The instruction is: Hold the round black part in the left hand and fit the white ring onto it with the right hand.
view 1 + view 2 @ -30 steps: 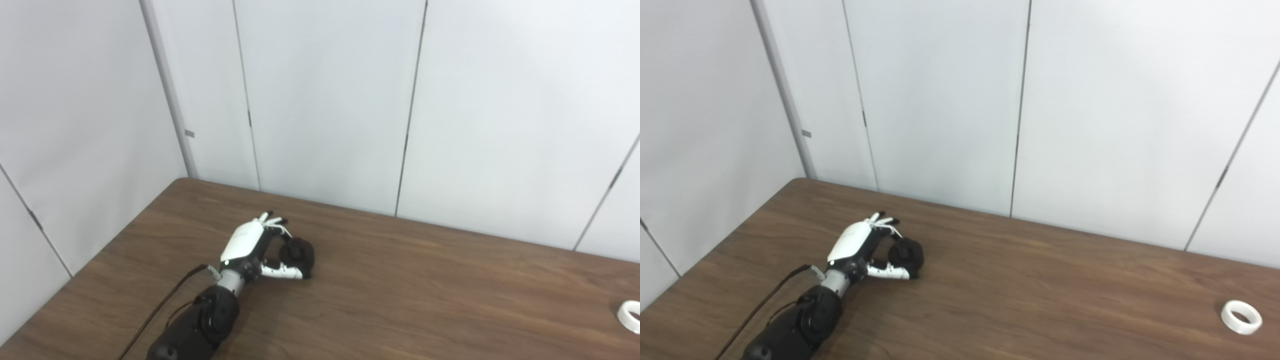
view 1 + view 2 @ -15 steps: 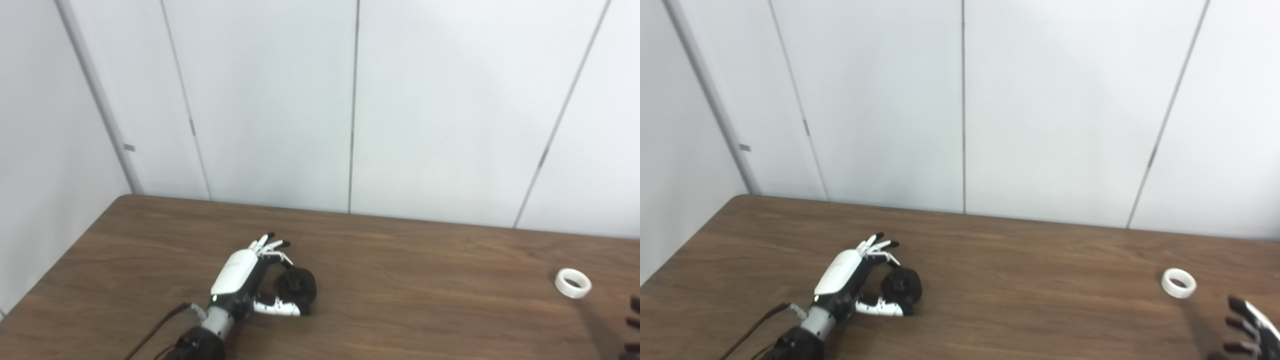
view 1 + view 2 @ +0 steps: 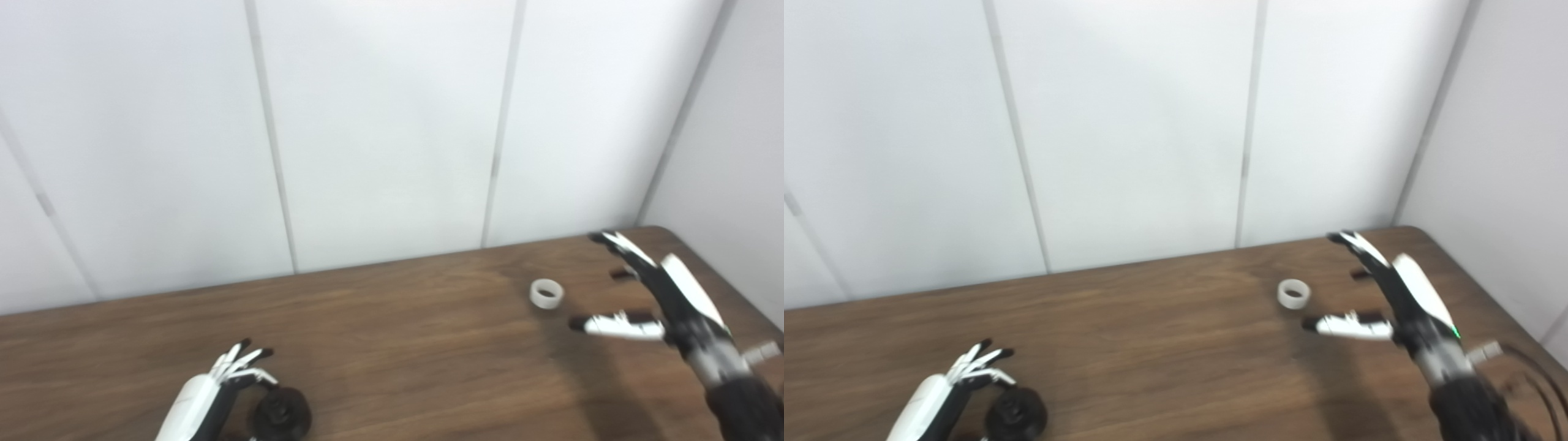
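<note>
The round black part (image 3: pixel 282 414) is held in my left hand at the bottom left. My left hand (image 3: pixel 202 398) cups it from the left, fingers spread and raised above it; the thumb is cut off by the picture's edge. The hand grips the part between thumb and index finger. The white ring (image 3: pixel 546 294) lies flat on the table at the right. My right hand (image 3: pixel 661 300) hovers just right of the ring, open, with fingers stretched past it and the thumb pointing left below it. It does not touch the ring.
White wall panels (image 3: pixel 380 141) stand right behind the table's far edge. The table's right corner (image 3: pixel 658 231) is close behind my right hand, with another wall panel (image 3: pixel 735 159) beside it. Bare wood lies between the two hands.
The camera has swung to the right, so the whole picture shifted left. My right hand has come up into view and reached forward beside the white ring. The left hand still cups the black part.
</note>
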Tool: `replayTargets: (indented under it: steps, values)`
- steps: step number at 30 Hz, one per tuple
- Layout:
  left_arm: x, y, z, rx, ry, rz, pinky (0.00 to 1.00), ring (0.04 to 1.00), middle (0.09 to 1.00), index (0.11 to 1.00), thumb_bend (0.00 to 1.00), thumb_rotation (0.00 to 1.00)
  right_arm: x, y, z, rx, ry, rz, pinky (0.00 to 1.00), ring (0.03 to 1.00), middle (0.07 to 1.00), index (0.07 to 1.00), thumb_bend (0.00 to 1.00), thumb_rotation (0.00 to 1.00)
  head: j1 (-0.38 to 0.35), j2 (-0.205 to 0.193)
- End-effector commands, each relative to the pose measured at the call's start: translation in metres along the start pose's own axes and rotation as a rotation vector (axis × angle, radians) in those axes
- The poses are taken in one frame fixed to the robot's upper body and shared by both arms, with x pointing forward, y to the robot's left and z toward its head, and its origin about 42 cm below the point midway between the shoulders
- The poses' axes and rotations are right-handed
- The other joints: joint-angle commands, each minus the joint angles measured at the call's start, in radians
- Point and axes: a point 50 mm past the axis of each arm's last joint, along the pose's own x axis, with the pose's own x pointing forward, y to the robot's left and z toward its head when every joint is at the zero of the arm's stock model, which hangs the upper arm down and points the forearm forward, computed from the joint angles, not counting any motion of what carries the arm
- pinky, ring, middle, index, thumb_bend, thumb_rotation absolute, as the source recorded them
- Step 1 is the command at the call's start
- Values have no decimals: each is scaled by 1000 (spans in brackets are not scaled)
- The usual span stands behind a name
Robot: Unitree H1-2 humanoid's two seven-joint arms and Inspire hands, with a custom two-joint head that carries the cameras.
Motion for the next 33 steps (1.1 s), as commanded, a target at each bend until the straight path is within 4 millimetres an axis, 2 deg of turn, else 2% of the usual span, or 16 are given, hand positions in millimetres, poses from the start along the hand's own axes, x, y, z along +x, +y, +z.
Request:
replayTargets:
  steps: [1, 9, 13, 15, 23, 33]
  values:
    - [-20, -25, -1, -43, 18, -38, 1000, 1000, 881, 480, 517, 42, 15, -23, 19, -89, -55, -19, 775, 949, 969, 818, 966, 321, -8, 1]
    - [-21, -22, -3, -20, 10, -49, 1000, 1000, 876, 480, 517, 39, 63, -47, 34, -308, 3, 106, 836, 1000, 1000, 782, 978, 266, -46, 5]
    - [-23, -21, -4, -13, 14, -45, 1000, 1000, 871, 480, 517, 39, 82, -48, 33, -383, 43, 186, 964, 1000, 1000, 798, 973, 262, -51, 8]
    - [-24, -20, -5, -11, 13, -43, 1000, 1000, 871, 480, 517, 39, 88, -48, 32, -398, 58, 216, 988, 1000, 1000, 809, 978, 276, -53, 10]
    - [-27, -20, -5, -6, 13, -42, 1000, 1000, 871, 480, 518, 39, 115, -30, 16, -489, 110, 318, 996, 1000, 1000, 853, 1000, 370, -52, 17]
    - [-30, -17, -1, -1, 7, -39, 1000, 1000, 863, 480, 518, 40, 130, -6, 6, -558, 140, 381, 1000, 1000, 1000, 871, 1000, 409, -45, 25]
